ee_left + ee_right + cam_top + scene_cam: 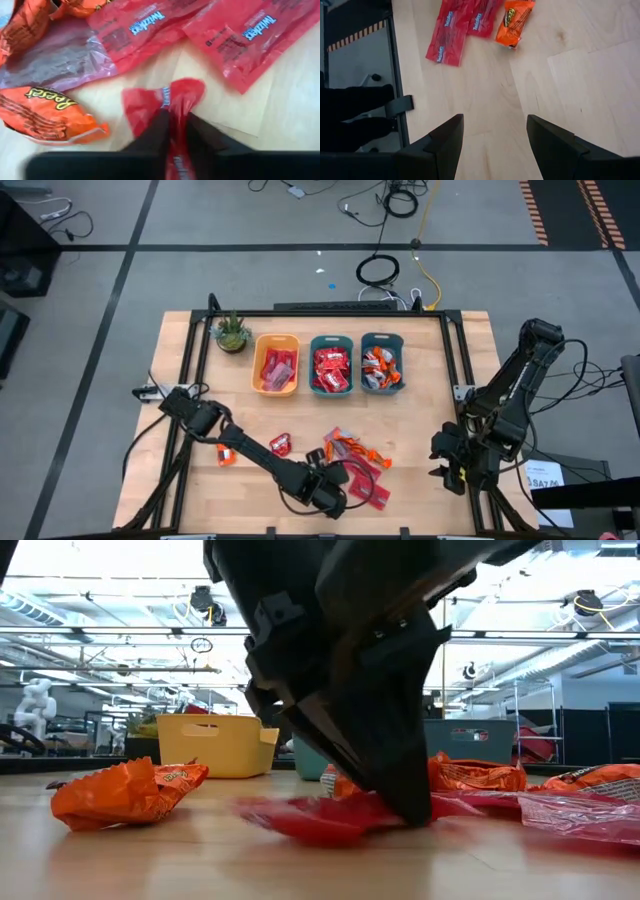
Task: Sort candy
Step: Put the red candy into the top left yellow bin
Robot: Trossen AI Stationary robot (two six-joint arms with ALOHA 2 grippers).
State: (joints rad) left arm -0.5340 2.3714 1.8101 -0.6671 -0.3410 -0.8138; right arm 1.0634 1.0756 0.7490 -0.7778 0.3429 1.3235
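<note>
Left gripper (172, 131): near the desk's front edge, jaws clamped on a small red packet (165, 100) lying among loose candy.
Right gripper (492, 145): by the desk's right edge, jaws apart, nothing between them.
Candy: also in three bins (330, 339) near the back edge.

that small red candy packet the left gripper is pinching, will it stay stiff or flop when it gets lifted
Probably floppy: the small red packet already crumples between the left gripper's closed fingers. It likely weighs little, being thin film. The glossy wrapper may slip, since only its middle is pinched.
</note>
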